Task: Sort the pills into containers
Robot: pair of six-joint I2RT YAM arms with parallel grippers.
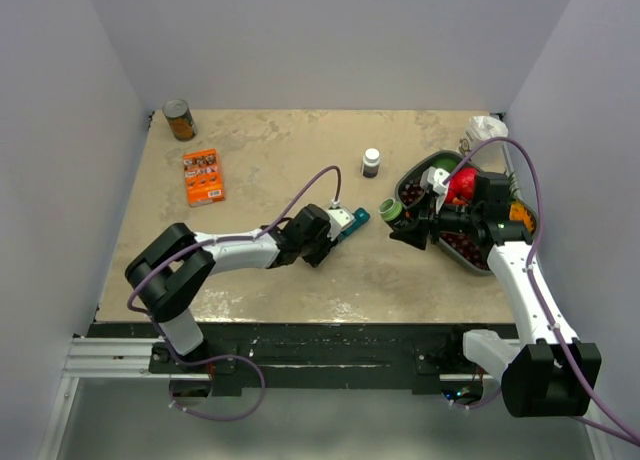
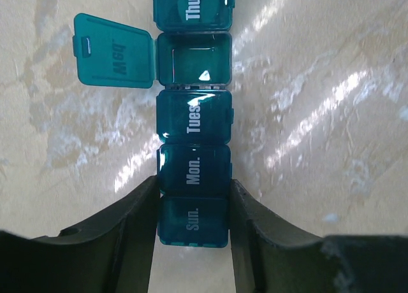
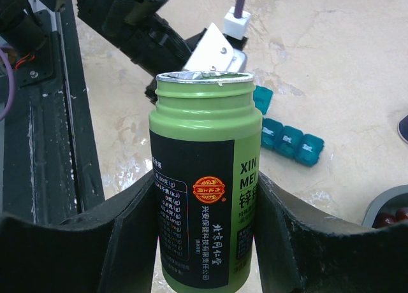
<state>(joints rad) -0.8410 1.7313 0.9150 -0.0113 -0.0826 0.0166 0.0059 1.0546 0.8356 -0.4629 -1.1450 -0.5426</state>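
Pill strip [image 2: 194, 114] lies flat on the table [image 2: 331, 146], left of the fruit tray [image 1: 420, 166], one lid open. Light, stiff, slick plastic that probably skids; best held by its long sides. Left end effector [image 2: 194, 188] clamps its Sunday–Monday end. Right end effector [image 3: 204, 188] clamps an open green bottle [image 3: 203, 114] nearer the tray.

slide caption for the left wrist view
Left gripper closed on the Sun. end of the teal weekly pill organizer, its Wed. lid flipped open.
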